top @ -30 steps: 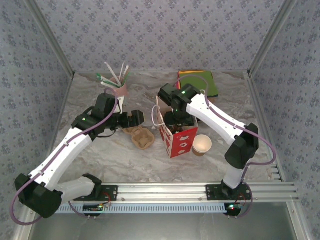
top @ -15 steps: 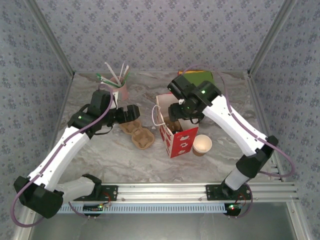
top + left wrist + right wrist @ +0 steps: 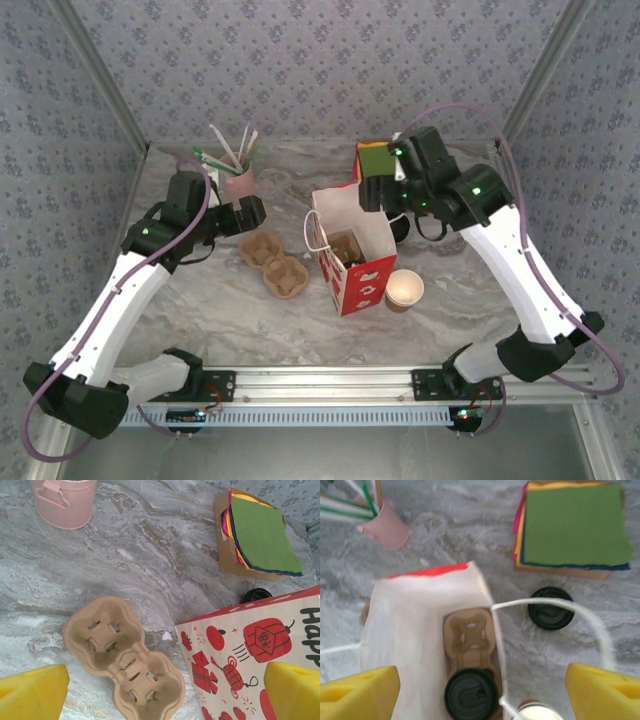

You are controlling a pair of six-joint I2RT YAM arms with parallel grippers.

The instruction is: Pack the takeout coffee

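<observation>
Right wrist view: we see the right gripper (image 3: 482,690) lifted back off the paper bag (image 3: 420,630), pincer now wide and empty, takeout coffee (image 3: 472,695) left in the carrier (image 3: 470,635) at the bag's near end, likely packed; left gripper (image 3: 165,690) wide, empty.

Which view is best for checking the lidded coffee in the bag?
Right wrist: looks straight down into the bag onto the takeout coffee, black lid up, seated in a carrier. Top external gives a dark sliver at the bag's mouth; left wrist faces the bag's printed wall, which hides it.
</observation>
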